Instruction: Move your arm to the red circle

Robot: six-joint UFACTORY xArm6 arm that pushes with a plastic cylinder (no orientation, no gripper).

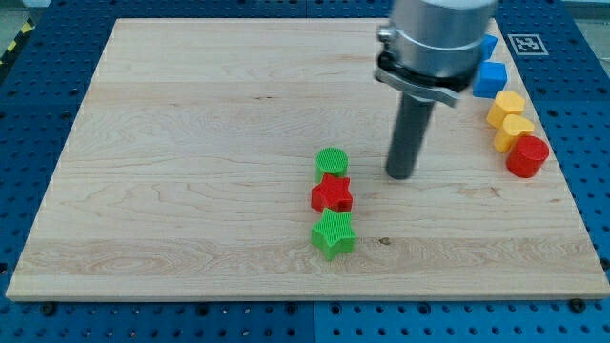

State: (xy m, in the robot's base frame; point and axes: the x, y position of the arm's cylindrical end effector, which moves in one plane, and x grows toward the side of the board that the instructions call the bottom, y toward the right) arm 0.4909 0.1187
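The red circle block (527, 155) lies near the board's right edge, at the lower end of a row of blocks. My tip (401, 175) rests on the board, well to the left of the red circle and slightly lower in the view. The tip stands a little to the right of the green circle block (332, 161). Nothing touches the tip.
Two yellow blocks (506, 108) (516, 131) sit just above the red circle, with blue blocks (490, 78) (489, 46) above them. A red star (332, 195) and a green star (333, 234) lie below the green circle. The wooden board (191, 143) sits on a blue perforated table.
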